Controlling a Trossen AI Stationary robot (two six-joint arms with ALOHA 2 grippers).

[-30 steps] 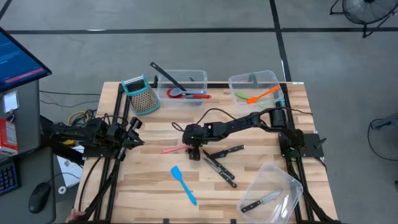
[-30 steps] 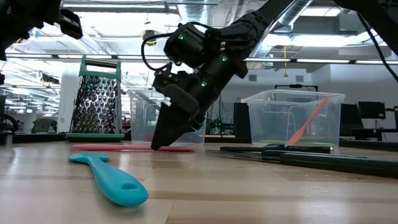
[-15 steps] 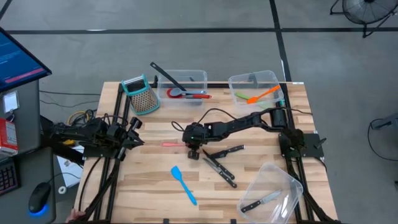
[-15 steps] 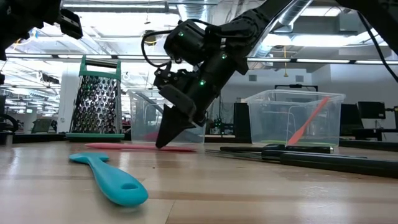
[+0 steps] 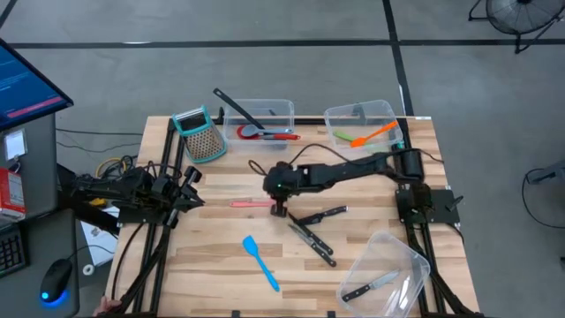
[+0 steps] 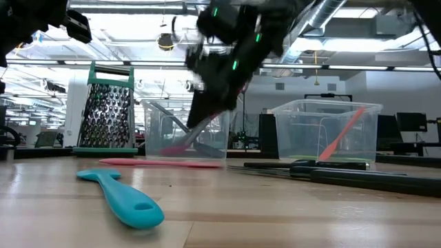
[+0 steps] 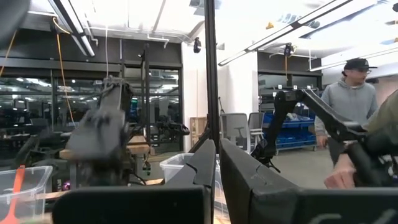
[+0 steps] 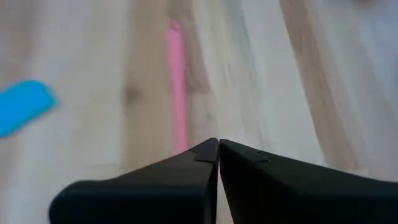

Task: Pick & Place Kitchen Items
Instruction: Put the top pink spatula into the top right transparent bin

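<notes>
While your right gripper (image 5: pixel 279 210) hangs over the middle of the table (image 5: pixel 221 256), look at what it is carrying: nothing. Its fingers (image 8: pixel 186 163) are pressed tip to tip, and the pink spatula (image 5: pixel 252 204) lies flat on the wood, its near end just beside and below the tips. In the low view the gripper (image 6: pixel 200 117) rides clear above that pink handle (image 6: pixel 162 162).

So I'd judge the grasp hasn't taken. To do it well, spread the fingers first, set them across the thin handle, not along it, and come down until both tips almost touch the wood before you close. A flat, slim handle slips out of a high pinch, so go low and square.

Mind the black-handled knives (image 5: pixel 311 231) lying close on the far side of the gripper from the spatula; keep your approach on the pink side. The blue spatula (image 5: pixel 261 261) waits nearer the front edge, well apart.

Your left gripper (image 5: pixel 189 187) is parked over the table's left part, fingers (image 7: pixel 205 171) nearly together with only a thin gap, holding nothing.
</notes>
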